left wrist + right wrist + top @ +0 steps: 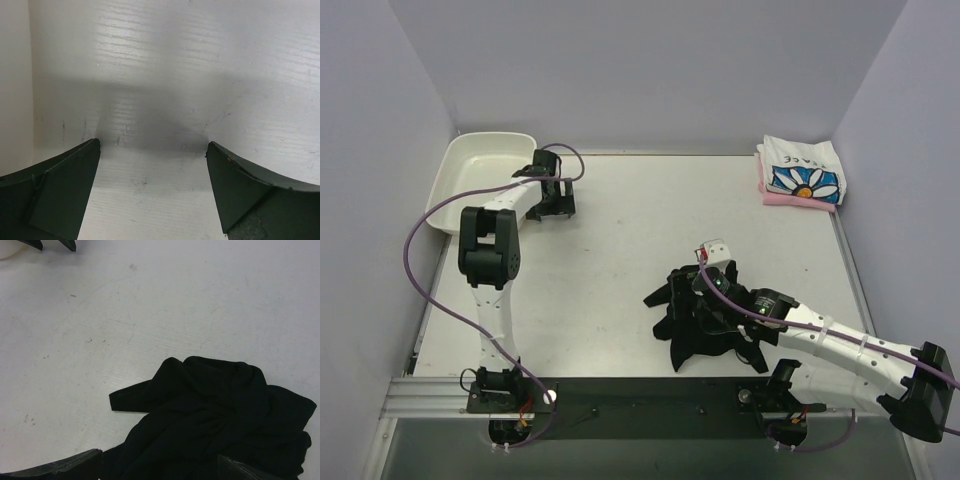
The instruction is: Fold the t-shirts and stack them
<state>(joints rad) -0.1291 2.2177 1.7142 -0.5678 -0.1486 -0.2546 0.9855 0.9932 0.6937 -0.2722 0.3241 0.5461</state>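
The black t-shirt lay crumpled in a loose heap on the tabletop, near the front edge and right of centre, with one flat flap sticking out toward the left in the right wrist view. It looked soft, limp and light. It would probably sag and bunch wherever it was lifted, so an edge that could be traced, such as that flap or a hem or shoulder seam, seemed a better hold than the knotted middle. The right end effector hung directly over the heap with its fingers spread wide and nothing gripped. Whether the fingers brushed the cloth could not be told. Well apart, in the far right corner, the daisy-print t-shirt sat folded on top of the pink t-shirt, so the black one appeared to be the last to fold and add. Across the tabletop, the left end effector was also released and empty, poised over bare surface just beside the white tray in the far left corner.
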